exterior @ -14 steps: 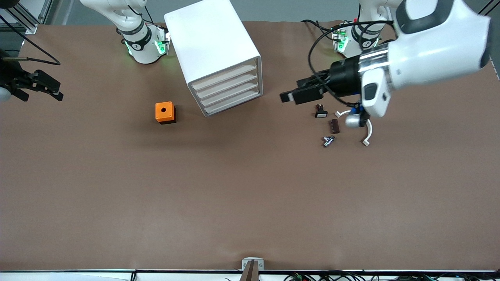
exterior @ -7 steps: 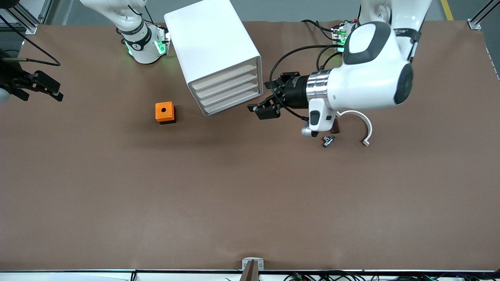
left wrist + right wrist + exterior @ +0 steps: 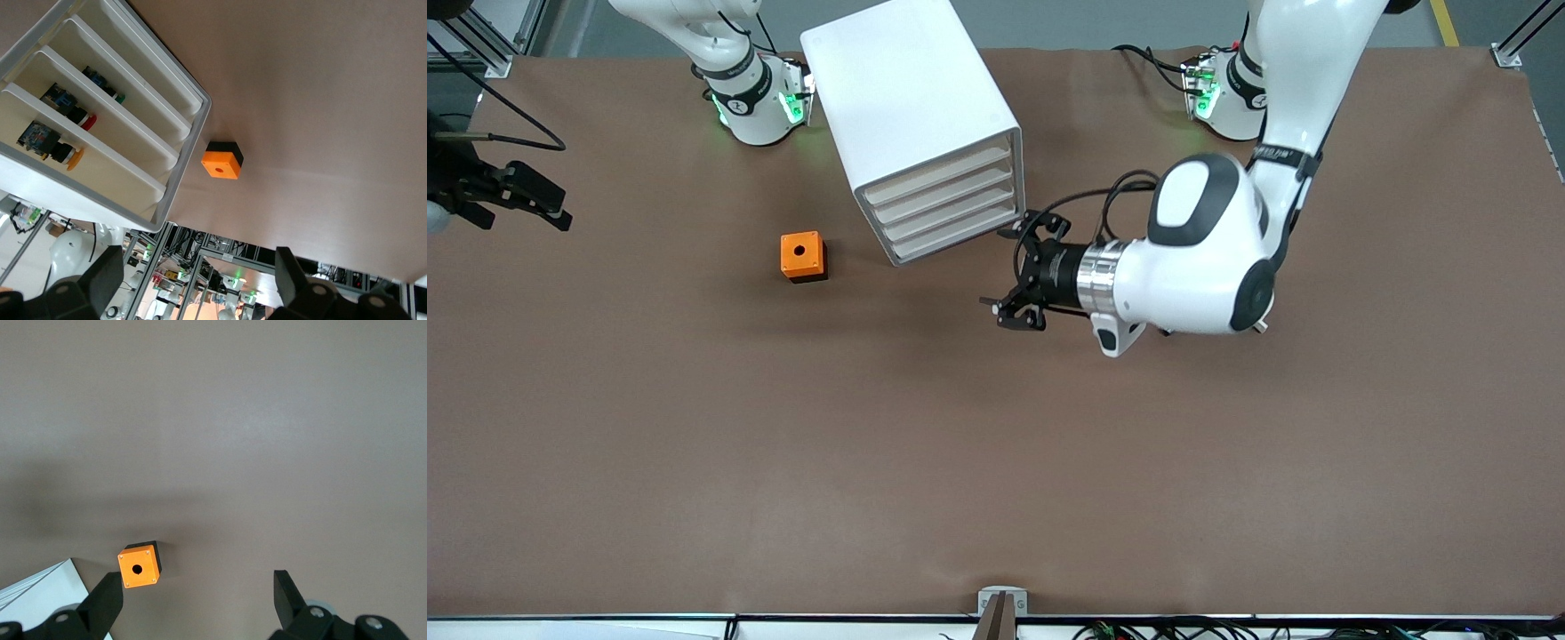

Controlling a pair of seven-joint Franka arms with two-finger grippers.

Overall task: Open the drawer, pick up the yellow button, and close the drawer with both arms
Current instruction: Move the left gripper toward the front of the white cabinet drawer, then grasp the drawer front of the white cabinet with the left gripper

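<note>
The white cabinet (image 3: 911,98) stands toward the robots' bases, and all four drawers have open fronts. The uppermost drawer (image 3: 938,172) is open. The left wrist view looks into the drawer (image 3: 100,181) and shows the orange-capped button (image 3: 71,157) lying in it. My left gripper (image 3: 1007,270) is open and empty, well above the table just in front of the drawers; it shows in the left wrist view (image 3: 200,280). My right gripper (image 3: 554,206) is open and empty, waiting at the right arm's end of the table; it shows in the right wrist view (image 3: 198,601).
An orange cube with a round hole (image 3: 803,255) sits beside the cabinet toward the right arm's end, also seen in the wrist views (image 3: 221,163) (image 3: 138,568). The lower drawers hold a red-capped part (image 3: 87,120) and a green one (image 3: 119,99). The left arm's body (image 3: 1200,258) covers small parts.
My left arm has swung down and toward the cabinet's front; its gripper now sits lower, in front of the drawers. The right arm has not moved.
</note>
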